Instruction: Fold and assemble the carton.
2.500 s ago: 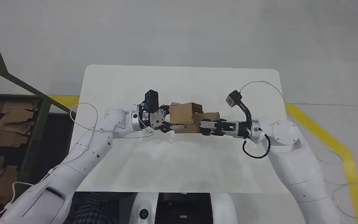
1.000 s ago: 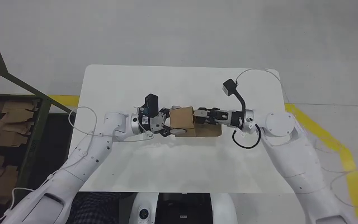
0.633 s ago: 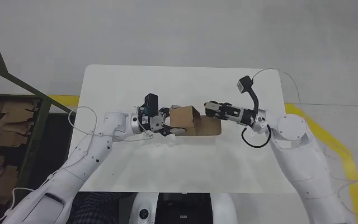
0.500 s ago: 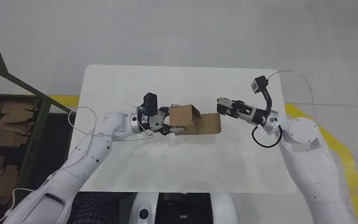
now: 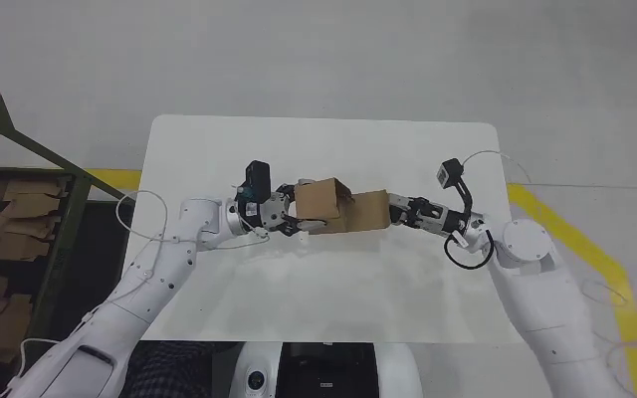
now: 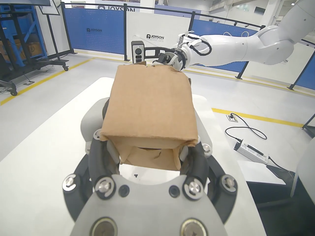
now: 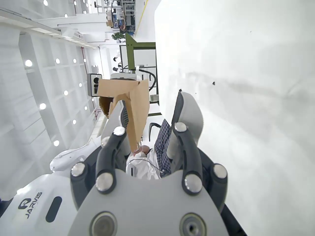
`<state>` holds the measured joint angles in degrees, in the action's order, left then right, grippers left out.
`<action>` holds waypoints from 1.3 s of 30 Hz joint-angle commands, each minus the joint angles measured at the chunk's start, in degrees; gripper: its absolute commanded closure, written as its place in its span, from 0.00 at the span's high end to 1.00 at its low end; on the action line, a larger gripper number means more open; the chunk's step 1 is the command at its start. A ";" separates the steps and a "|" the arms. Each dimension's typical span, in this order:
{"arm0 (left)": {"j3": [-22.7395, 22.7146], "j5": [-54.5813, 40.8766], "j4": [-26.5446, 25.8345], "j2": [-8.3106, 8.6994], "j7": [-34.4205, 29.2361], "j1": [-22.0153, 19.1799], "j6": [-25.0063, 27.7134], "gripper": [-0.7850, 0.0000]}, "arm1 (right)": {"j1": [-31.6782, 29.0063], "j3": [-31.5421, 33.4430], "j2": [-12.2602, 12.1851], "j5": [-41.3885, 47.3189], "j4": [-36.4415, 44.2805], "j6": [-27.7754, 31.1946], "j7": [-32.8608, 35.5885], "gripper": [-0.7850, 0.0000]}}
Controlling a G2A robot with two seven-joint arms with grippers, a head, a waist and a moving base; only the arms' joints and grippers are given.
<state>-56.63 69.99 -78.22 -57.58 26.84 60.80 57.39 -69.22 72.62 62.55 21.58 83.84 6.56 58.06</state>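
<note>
A brown carton [image 5: 323, 202] is held above the middle of the white table [image 5: 209, 149]. My left gripper [image 5: 286, 214] is shut on its left end. In the left wrist view the carton [image 6: 150, 106] sits between that gripper's [image 6: 147, 148] fingers, its open end facing the camera. A long flap [image 5: 370, 209] sticks out to the right. My right gripper [image 5: 399, 212] is at that flap's far edge. In the right wrist view the gripper [image 7: 152, 114] is open; the flap [image 7: 137, 109] runs between its fingers, close to one fingertip [image 7: 120, 116].
A dark bin [image 5: 30, 224] holding flat cardboard blanks stands off the table's left side. Bare table lies in front of and behind the carton. Yellow floor lines run past both table ends.
My right gripper pulled away from the carton to the right and back, then came forward to the flap's outer edge. The left gripper and carton shifted slightly left.
</note>
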 commanded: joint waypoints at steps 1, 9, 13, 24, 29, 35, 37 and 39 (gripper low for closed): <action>-0.18 0.00 0.03 -0.04 -0.08 0.05 0.02 0.50 | 0.82 -1.02 0.25 1.97 -0.92 1.23 1.54 0.43; 0.54 -0.41 1.31 -0.59 -1.75 -0.52 0.29 0.50 | 3.11 -3.30 0.74 5.23 -1.84 3.12 5.36 0.44; 0.72 -0.73 1.68 -0.87 -2.16 -0.96 0.29 0.49 | 3.79 -4.33 0.91 5.91 -1.52 3.24 6.47 0.44; 1.02 -0.44 2.36 -1.43 -3.86 -1.34 -0.09 0.50 | 5.25 -6.15 1.39 7.75 -0.98 4.34 6.69 0.44; 1.27 -0.27 2.40 -1.68 -4.55 -1.36 -0.22 0.49 | 5.47 -6.63 1.43 7.69 -0.57 3.98 7.01 0.44; 0.90 -0.33 2.11 -1.79 -4.72 -1.15 -0.02 0.49 | 6.17 -7.63 1.74 9.36 -1.99 3.65 7.23 0.43; 0.66 -0.32 1.96 -1.78 -4.71 -0.97 0.01 0.49 | 6.44 -7.86 1.80 9.25 -2.53 3.57 7.07 0.41; 0.45 -0.27 1.84 -1.78 -4.78 -0.81 0.11 0.49 | 6.65 -7.96 1.79 8.57 -2.88 3.46 6.82 0.37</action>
<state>-56.10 69.69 -76.33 -59.36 22.11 59.91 57.46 -62.66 64.68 64.35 30.55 81.08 10.07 65.02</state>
